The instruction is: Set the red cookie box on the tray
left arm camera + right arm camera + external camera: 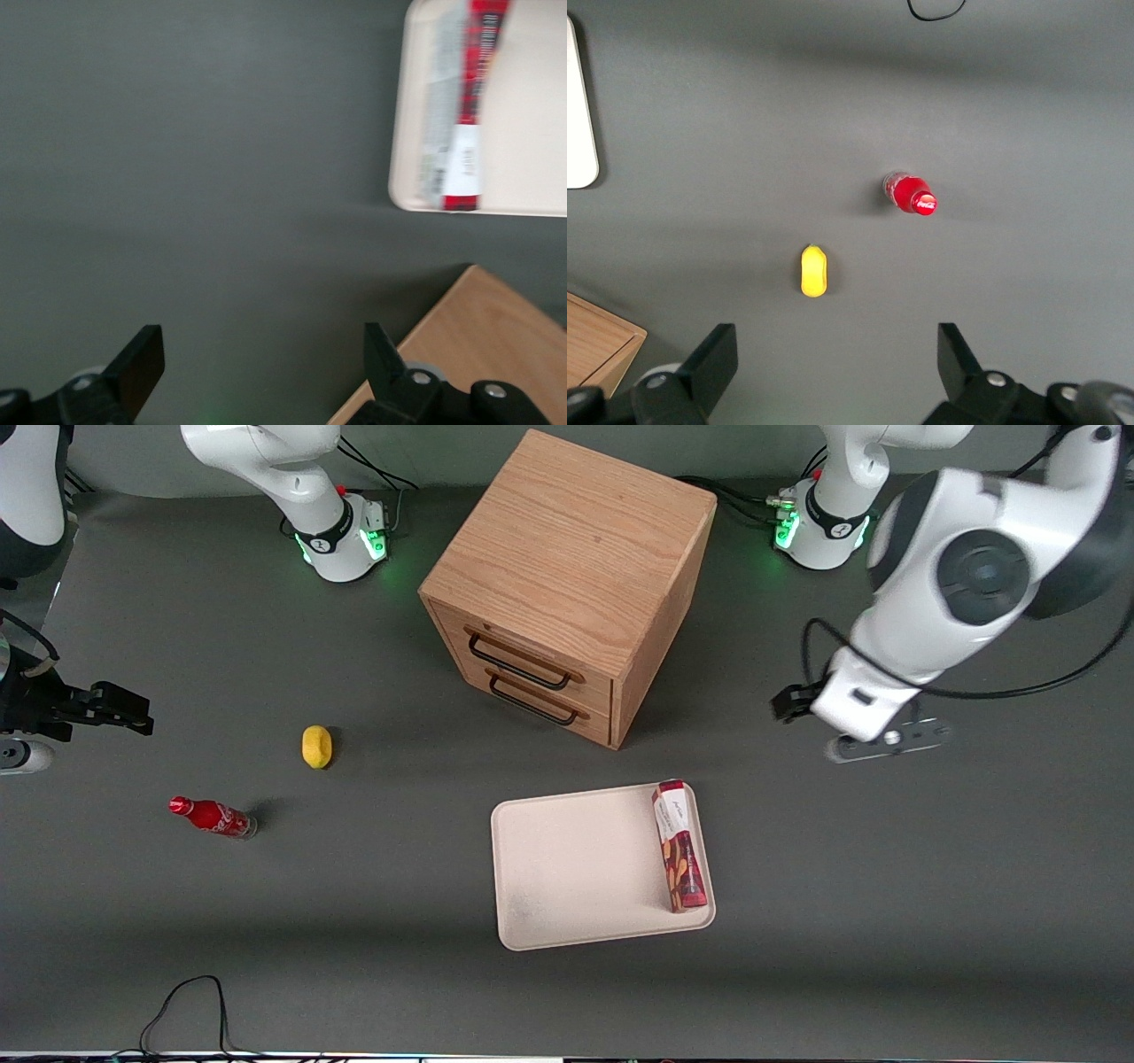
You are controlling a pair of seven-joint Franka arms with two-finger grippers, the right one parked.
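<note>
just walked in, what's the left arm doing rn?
Nothing is being held. The red cookie box already lies flat on the tray, along the edge toward the working arm's end. The left arm's end effector is open and empty, above bare table near the wooden drawer cabinet, clear of the tray.

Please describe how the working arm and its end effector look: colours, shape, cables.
The working arm is glossy white with round dark-grey joint caps and a thin black cable looping beside it. Its base glows green. The end effector has two black, wedge-shaped fingers, standing apart, empty.
</note>
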